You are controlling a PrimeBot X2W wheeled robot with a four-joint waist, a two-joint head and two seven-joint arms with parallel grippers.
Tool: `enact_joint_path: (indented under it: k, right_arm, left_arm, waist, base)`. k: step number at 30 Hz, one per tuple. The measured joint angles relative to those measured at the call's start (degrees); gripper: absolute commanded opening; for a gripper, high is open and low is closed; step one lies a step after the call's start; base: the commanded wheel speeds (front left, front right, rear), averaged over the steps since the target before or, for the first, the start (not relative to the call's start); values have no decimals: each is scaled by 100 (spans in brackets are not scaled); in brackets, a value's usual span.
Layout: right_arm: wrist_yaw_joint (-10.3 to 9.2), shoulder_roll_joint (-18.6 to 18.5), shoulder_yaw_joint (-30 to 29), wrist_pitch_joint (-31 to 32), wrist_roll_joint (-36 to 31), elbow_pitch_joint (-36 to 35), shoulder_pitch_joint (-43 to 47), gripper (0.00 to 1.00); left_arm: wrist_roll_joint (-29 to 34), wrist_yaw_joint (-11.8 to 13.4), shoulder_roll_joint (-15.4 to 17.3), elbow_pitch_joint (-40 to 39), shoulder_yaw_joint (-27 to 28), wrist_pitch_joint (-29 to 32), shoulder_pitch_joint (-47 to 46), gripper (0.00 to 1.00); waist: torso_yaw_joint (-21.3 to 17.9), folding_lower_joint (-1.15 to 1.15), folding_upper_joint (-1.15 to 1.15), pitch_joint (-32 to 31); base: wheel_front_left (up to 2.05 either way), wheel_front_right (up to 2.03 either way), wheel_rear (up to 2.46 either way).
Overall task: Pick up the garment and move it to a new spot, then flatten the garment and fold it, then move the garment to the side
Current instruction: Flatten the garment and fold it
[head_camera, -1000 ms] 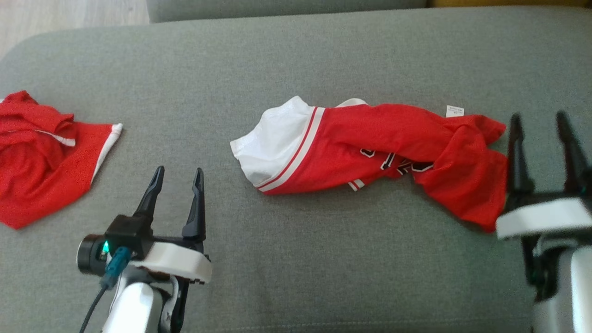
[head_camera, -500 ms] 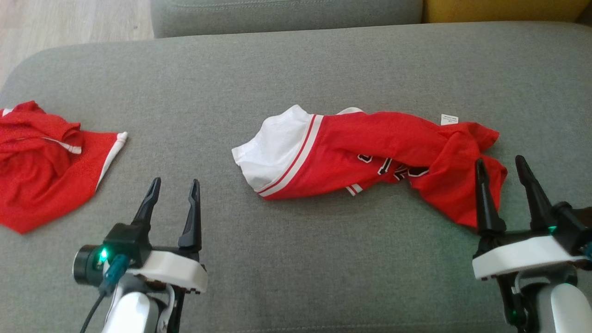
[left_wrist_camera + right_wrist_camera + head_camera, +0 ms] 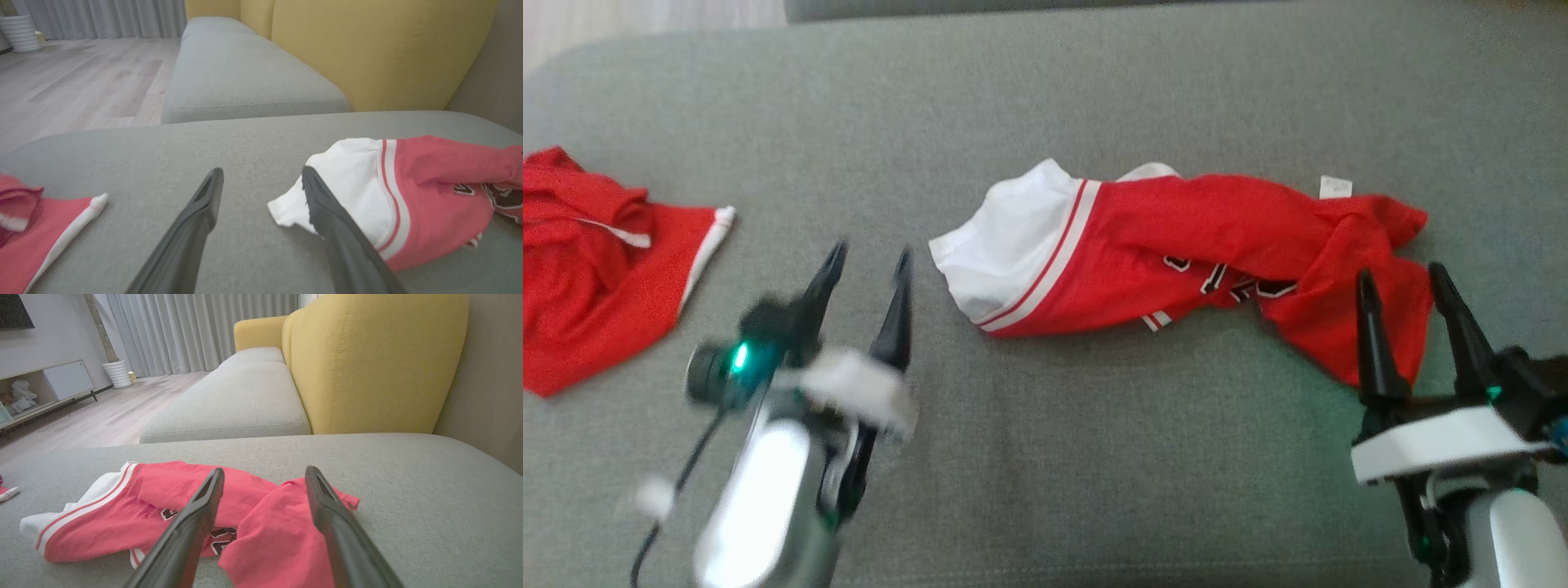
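I note the garment [image 3: 1176, 253] lying lengthwise left-to-right on the cushion [image 3: 1094, 98], white end leftward. Left gripper [image 3: 872, 247] and right gripper [image 3: 1400, 271] spread, empty.

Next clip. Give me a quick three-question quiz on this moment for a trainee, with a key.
1. True or false: the right gripper is shut on the jersey.
2. Which part of the jersey lies nearest the left gripper? A) white end B) labelled red end C) black lettering
3. Fill in: a second red garment lies on the robot's ____ side of the cushion.
Key: 1 false, it is open; 2 A; 3 left.
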Motion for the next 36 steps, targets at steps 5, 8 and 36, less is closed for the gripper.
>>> enact_joint_path:
  k: [5, 8, 36]
  right_arm:
    - [0, -1, 129, 31, -56, 2, -289, 100]
    - [0, -1, 208, 31, -56, 55, -410, 100]
    - [0, -829, -719, 522, -80, 3429, -2661, 100]
  left_arm:
    - [-216, -272, -198, 1004, -148, 407, -1089, 100]
    - [-414, -425, -263, 1705, -168, 606, -1449, 100]
    - [-1289, -720, -413, 3411, -1214, 233, -2421, 0]
  waist:
    - [-49, 0, 0, 335]
    - [-104, 1, 0, 509]
    - [140, 1, 0, 795]
  base:
    - [0, 0, 0]
    - [0, 0, 0]
    - [0, 0, 0]
